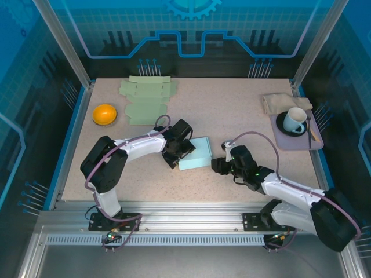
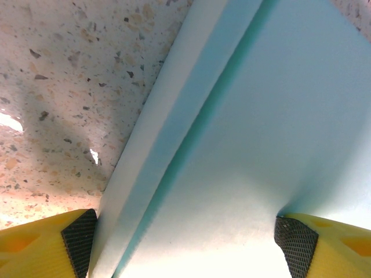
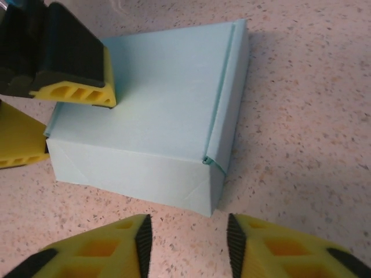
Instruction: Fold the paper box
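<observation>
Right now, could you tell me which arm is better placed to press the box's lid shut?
The left. Its gripper already straddles the light blue box with one finger on the lid, while the right gripper sits off the box, empty.

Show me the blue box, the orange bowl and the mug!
box (image 1: 195, 153), top view, on its lid.
bowl (image 1: 105, 113), top view, on its inside.
mug (image 1: 295, 120), top view, on its white side.

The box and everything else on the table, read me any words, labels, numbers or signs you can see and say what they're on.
None. The box, flat sheets, bowl, mug, tray and cloth show no print. The back wall has only line graphics and a gear shape, no letters.
</observation>
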You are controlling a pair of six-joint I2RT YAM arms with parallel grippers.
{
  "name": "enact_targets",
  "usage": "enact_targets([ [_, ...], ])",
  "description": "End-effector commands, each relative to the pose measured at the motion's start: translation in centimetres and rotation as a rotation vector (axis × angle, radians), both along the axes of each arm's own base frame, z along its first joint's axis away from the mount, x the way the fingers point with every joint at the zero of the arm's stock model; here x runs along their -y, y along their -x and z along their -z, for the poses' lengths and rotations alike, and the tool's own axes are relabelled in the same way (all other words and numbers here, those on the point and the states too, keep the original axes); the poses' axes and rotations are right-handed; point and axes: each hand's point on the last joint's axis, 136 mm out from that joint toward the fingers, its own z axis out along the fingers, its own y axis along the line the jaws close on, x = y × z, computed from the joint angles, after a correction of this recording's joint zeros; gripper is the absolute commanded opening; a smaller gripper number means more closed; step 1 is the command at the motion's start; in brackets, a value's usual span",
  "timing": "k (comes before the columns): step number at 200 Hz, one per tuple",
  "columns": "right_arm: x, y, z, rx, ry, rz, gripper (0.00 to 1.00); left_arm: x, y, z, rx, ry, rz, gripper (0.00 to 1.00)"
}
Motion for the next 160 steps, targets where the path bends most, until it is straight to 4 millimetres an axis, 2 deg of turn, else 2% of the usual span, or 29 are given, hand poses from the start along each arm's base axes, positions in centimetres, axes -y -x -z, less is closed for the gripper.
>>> enact_targets([
  [1, 0.6, 0.8, 0.9, -0.1, -0.035, 0.083, 0.32, -4.6, 3.6, 4.7, -0.169, -0.193, -0.022, 0.85],
  [28, -0.4, 0.1, 1.2, -0.098, -0.089, 0.09, 0.23, -4.6, 3.6, 4.7, -0.17, -0.193, -0.022, 0.84],
  [66, -2.0, -1.4, 2.1, -0.088, -0.127, 0.082, 0.18, -4.6, 3.4, 4.5, -0.167, -0.193, -0.021, 0.85],
  [125, -5.4, -5.2, 2.2, 0.014, -0.196, 0.057, 0.12, -3.3, 3.7, 4.9, -0.171, -0.154, 0.008, 0.84],
  [160, -5.8, -6.2, 3.3, 0.051, -0.183, 0.075, 0.12, -2.2, 4.3, 5.0, -0.188, -0.124, 0.034, 0.84],
])
